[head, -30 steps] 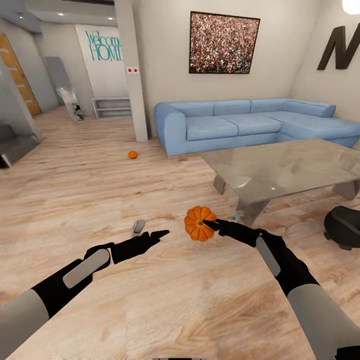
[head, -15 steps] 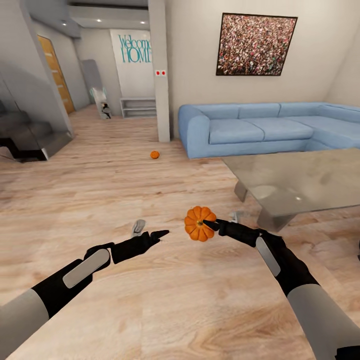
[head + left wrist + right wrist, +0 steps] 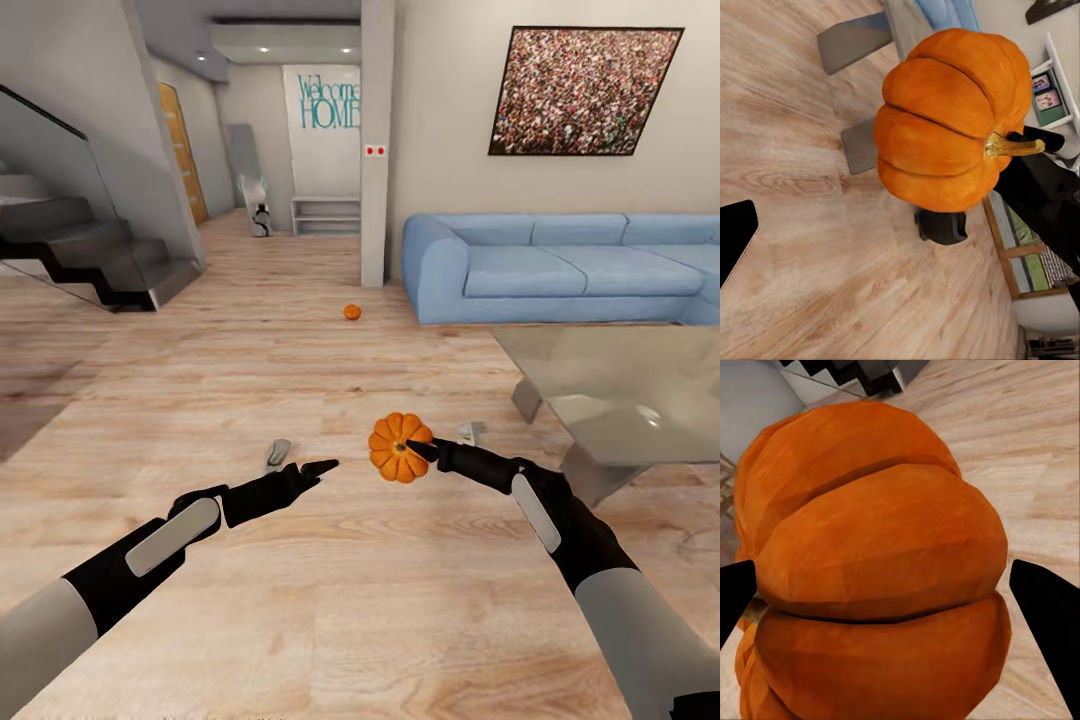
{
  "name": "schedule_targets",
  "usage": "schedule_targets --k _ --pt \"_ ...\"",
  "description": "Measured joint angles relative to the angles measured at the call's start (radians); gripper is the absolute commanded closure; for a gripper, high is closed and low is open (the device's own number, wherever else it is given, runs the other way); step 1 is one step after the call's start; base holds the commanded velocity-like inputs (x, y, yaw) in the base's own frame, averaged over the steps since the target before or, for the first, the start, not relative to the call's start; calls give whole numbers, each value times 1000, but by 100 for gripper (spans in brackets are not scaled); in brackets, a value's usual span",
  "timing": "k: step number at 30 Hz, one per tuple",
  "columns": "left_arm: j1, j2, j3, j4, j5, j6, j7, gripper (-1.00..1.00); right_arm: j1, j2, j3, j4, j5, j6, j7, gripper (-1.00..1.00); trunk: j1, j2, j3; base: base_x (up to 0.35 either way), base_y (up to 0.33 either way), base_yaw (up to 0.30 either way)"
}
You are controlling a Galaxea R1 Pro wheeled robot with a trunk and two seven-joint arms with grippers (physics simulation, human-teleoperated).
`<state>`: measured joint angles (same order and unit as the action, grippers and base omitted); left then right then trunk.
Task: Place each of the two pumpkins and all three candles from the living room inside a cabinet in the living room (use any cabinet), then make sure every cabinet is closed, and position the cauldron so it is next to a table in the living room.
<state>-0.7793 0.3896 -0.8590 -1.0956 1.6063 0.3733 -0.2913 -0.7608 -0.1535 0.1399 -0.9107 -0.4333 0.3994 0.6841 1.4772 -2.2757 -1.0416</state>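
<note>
My right gripper (image 3: 412,447) is shut on an orange ribbed pumpkin (image 3: 392,450), held above the wooden floor. The pumpkin bulges between the two black fingers in the right wrist view (image 3: 885,562). My left gripper (image 3: 325,466) hangs open and empty a short way from it, pointing at the pumpkin (image 3: 937,127). A second small pumpkin (image 3: 352,312) lies on the floor near the pillar. The glass-topped table (image 3: 620,390) stands at the right. A black cauldron (image 3: 941,227) sits on the floor past the held pumpkin. The candles and the cabinet are out of view.
A blue sofa (image 3: 560,270) stands behind the table against the wall. A grey pillar (image 3: 376,150) rises beside it, with a hallway beyond. Dark stairs (image 3: 100,250) are at the left. Open wooden floor (image 3: 250,370) lies between the stairs and the sofa.
The whole view has swung left: sofa and table slid right, the stairs came in, the cauldron left the head view. Both arms and the held pumpkin keep their places.
</note>
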Motion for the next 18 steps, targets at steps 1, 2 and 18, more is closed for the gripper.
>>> schedule_targets --k 1,2,18 --pt "0 0 0 0 0 0 0 -100 0 0 0 0 0 0 0 100 -4 7 3 0 0 289" --pt "0 0 0 0 0 0 0 -100 0 0 0 0 0 0 0 100 -8 14 6 0 0 289" --pt "2 5 -1 77 1 -14 -10 -100 0 0 0 -3 -3 0 5 100 -15 28 13 112 0 101"
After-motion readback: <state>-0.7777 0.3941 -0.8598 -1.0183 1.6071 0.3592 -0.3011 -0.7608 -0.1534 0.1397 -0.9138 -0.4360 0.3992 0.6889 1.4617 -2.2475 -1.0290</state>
